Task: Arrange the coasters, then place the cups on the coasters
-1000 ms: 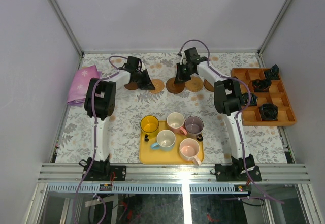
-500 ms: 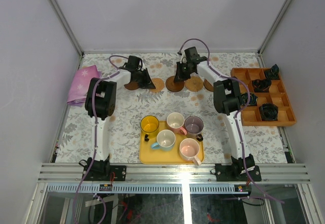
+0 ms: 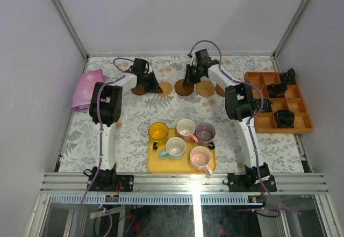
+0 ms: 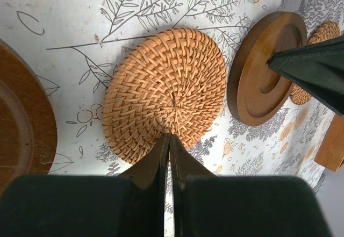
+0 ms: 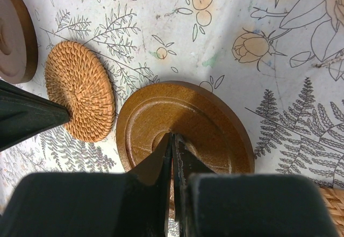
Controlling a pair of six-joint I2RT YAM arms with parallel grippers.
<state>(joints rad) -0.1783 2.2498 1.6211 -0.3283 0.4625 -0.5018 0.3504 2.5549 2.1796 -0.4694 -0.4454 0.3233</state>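
Floral table, coasters near far edge

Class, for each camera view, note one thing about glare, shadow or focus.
Top external: bright glare streak crosses the metal rail. Left wrist: woven coaster sharp, left gripper a near-black silhouette. Right wrist: soft sheen on the brown coaster.

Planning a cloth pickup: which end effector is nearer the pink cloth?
Left. The left end effector is right of the pink cloth, at a woven coaster's edge; the right end effector is farther right, over a brown coaster.
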